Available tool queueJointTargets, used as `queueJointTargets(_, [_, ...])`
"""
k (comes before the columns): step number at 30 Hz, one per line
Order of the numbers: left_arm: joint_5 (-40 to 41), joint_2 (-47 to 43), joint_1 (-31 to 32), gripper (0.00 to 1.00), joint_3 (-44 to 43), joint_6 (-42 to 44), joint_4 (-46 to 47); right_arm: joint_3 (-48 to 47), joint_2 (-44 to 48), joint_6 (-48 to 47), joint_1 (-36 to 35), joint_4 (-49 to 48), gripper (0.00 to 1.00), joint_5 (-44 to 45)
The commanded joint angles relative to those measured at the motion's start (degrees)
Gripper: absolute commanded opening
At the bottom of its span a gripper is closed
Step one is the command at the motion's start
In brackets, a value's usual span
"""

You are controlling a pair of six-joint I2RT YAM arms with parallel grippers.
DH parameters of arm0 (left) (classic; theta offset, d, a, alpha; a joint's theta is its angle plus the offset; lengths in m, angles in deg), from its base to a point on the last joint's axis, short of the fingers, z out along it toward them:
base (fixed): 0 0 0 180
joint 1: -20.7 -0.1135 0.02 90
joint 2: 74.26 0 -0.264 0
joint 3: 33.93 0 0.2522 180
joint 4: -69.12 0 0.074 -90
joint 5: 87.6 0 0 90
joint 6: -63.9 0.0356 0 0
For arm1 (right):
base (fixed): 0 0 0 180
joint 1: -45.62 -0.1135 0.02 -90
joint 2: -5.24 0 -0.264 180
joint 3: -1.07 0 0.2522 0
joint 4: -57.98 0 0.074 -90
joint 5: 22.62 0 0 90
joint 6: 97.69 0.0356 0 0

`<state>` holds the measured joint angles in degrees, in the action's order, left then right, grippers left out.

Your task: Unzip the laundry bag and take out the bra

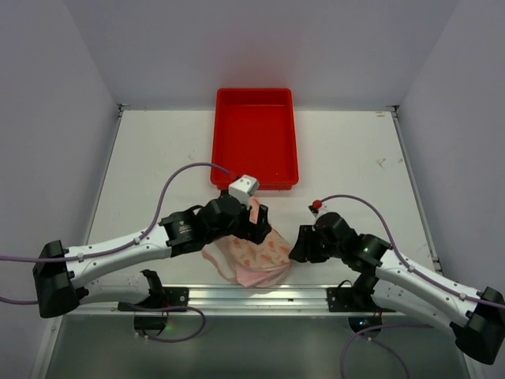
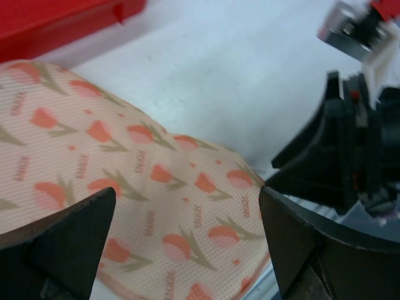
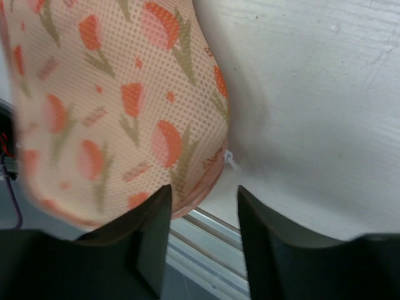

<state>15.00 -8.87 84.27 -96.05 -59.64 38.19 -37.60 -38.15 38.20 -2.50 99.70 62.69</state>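
The laundry bag, cream-pink with an orange-red tulip print, lies shut at the table's near edge between my two arms. My left gripper hovers over its far left part. In the left wrist view this gripper is open wide, with the bag spread below the gap. My right gripper is at the bag's right end. In the right wrist view it is open and empty, its left fingertip against the bag's pink-trimmed edge. A small white tab sticks out there. The bra is hidden.
A red plastic tray stands just behind the left gripper, its corner also in the left wrist view. A metal rail runs along the table's near edge, under the bag's overhang. Walls close in on both sides.
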Motion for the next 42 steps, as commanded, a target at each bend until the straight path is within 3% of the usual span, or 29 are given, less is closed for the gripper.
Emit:
queueJointTargets(1, [4.11,-2.54,-6.76,1.0,-2.18,-5.92,-3.49,-6.37,0.86,-3.42,-0.49,3.58,0.53,4.6])
queueJointTargets(4, [0.32,-1.67,-10.38,1.0,-2.88,-5.66,-3.57,-11.64,0.42,-7.2,-0.49,5.43,0.63,7.41])
queueJointTargets(9, [-7.93,0.09,-19.87,1.0,-3.15,-6.98,-3.57,-17.1,-4.13,-12.66,-1.01,-1.06,0.64,3.99])
queueJointTargets(15, [-17.68,0.27,-38.94,1.0,-4.46,-1.72,-6.38,-25.97,-20.98,-17.58,-5.57,-5.38,0.64,4.6])
queueJointTargets(18, [-26.55,-0.52,-52.71,1.0,-3.59,0.39,-8.31,-32.21,-29.69,-19.86,-9.69,-5.47,0.64,8.37])
queueJointTargets(19, [-27.71,-1.22,-54.33,1.0,-3.15,0.93,-8.49,-33.79,-31.82,-20.48,-10.84,-5.2,0.64,9.68])
queueJointTargets(27, [-20.0,-10.62,-59.79,1.0,5.9,6.55,-9.64,-49.61,-48.78,-24.17,-20.6,1.3,0.64,23.56])
queueJointTargets(31, [-10.32,-15.54,-61.02,1.0,9.95,5.5,-8.05,-56.9,-56.34,-25.85,-23.77,5.07,0.63,28.76])
queueJointTargets(35, [-3.21,-19.49,-61.55,1.0,8.54,5.68,-10.07,-59.38,-60.75,-26.82,-24.92,6.48,0.53,31.32])
queueJointTargets(42, [-4.34,-20.39,-61.55,1.0,7.67,8.4,-10.78,-61.93,-66.19,-26.82,-25.88,8.59,0.38,31.05])
